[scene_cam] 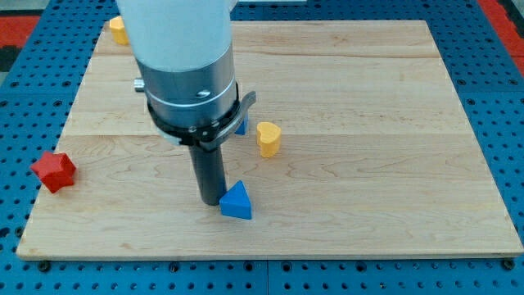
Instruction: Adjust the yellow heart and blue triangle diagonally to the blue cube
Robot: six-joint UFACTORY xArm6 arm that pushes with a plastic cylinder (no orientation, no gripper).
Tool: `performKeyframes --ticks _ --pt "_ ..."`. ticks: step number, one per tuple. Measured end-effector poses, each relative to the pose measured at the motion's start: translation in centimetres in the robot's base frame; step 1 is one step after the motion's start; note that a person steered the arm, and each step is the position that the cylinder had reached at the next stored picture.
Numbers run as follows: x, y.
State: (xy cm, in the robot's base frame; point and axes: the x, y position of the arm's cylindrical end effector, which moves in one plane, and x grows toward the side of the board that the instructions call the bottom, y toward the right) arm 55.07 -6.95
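The blue triangle (pixel 237 201) lies on the wooden board (pixel 368 164) near the view's bottom centre. My tip (pixel 210 199) stands right against its left side, touching or nearly so. The yellow heart (pixel 268 138) sits up and to the right of the triangle, apart from the tip. A blue block (pixel 241 125), likely the blue cube, shows only as a sliver left of the heart; the arm's grey body hides most of it.
A red block (pixel 54 171) sits at the board's left edge, partly off it. Another yellow block (pixel 119 30) sits at the top left corner, partly hidden by the arm. Blue pegboard (pixel 491 49) surrounds the board.
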Motion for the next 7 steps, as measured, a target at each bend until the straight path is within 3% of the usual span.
performKeyframes --ticks 1,3,5,6,7 --pt "1.5 -1.8" --pt "1.6 7.7" --pt "-0.5 12.6" --pt "-3.1 12.7" --pt "-0.1 9.5"
